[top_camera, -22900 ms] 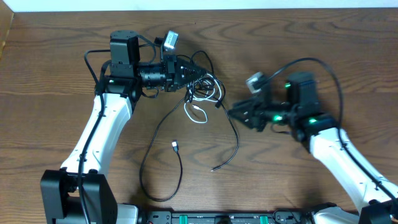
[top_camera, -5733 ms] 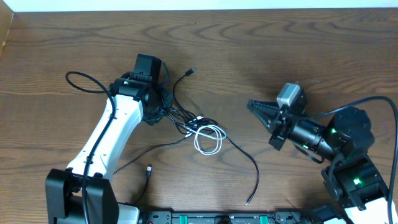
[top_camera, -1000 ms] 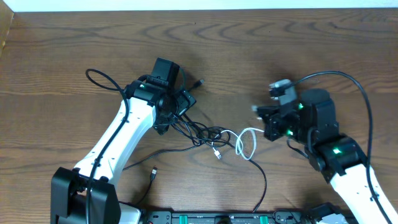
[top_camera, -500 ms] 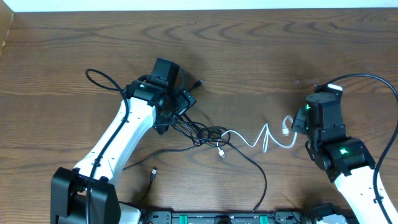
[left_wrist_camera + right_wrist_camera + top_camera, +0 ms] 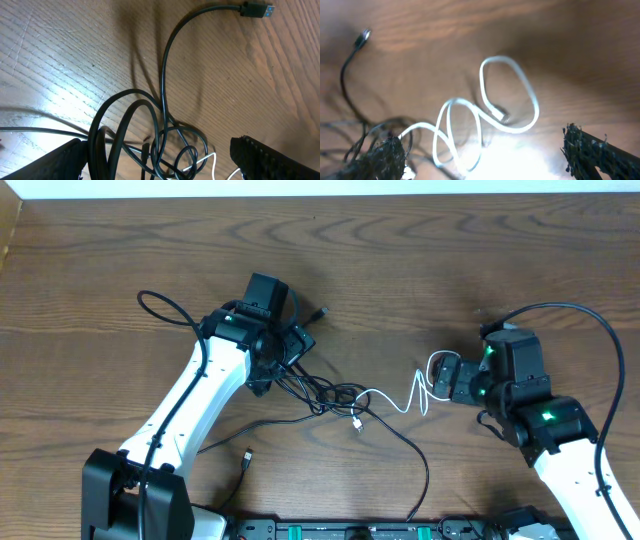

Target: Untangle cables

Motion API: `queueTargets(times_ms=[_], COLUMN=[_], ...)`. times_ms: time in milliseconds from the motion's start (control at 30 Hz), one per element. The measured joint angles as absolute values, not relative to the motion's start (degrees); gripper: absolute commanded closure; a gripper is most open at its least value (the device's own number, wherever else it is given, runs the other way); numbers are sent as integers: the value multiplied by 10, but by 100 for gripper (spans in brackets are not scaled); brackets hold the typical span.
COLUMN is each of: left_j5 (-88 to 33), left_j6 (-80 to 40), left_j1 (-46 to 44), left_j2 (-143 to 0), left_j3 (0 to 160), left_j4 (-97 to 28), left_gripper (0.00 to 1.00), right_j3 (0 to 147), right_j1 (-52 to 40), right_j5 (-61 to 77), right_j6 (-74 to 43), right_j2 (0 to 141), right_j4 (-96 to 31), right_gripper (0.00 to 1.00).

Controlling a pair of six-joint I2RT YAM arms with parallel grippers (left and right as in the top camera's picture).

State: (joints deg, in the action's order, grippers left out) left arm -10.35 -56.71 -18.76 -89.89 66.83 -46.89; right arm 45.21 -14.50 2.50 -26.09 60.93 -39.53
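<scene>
The cables (image 5: 325, 392) lie as a black tangle mid-table, with a white cable (image 5: 400, 402) stretching out of it to the right in loose curls. My left gripper (image 5: 285, 358) hangs open over the tangle's left part. In the left wrist view, black loops (image 5: 150, 132) pass between its wide-apart fingers (image 5: 55, 162), and a USB plug (image 5: 255, 10) lies beyond. My right gripper (image 5: 448, 380) is open at the white cable's right end. In the right wrist view the white cable (image 5: 512, 85) lies loose on the wood ahead of the gripper (image 5: 490, 160), plug (image 5: 500, 116) free.
One black cord runs down to a plug (image 5: 245, 460) at the front left, and another ends near the front edge (image 5: 407, 515). Thick arm wires (image 5: 560, 310) arch at the left (image 5: 150, 305) and over the right arm. An equipment rail (image 5: 350, 530) lines the front edge.
My right gripper pulled the white cable out to the right, then opened and let it go. The cable sprang back into curls. The right gripper shifted right overall. The left arm came down and opened its gripper.
</scene>
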Motion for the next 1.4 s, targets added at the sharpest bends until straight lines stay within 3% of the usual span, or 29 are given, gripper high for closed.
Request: queueTargets(times_ms=[433,767,933,1400], left_j5=[-103,-101,-88,-81], left_j6=[-567,-567,-567,-567], left_j1=[-188,-188,-188,-188], left_j2=[-899,-899,-899,-899], left_j3=[668,668,668,668], left_j4=[-469,-473,-473,-473], left_gripper=[6,5,6,6], right_j3=[428,431,432,433], right_j1=[-207,-201,-154,-58], right_j5=[1,-1,-6,225], right_j6=[-240,-134,-99,-5], right_j2=[755,729,728,858], right_j4=[-303,-284,-289,-239], right_gripper=[1,1,1,1])
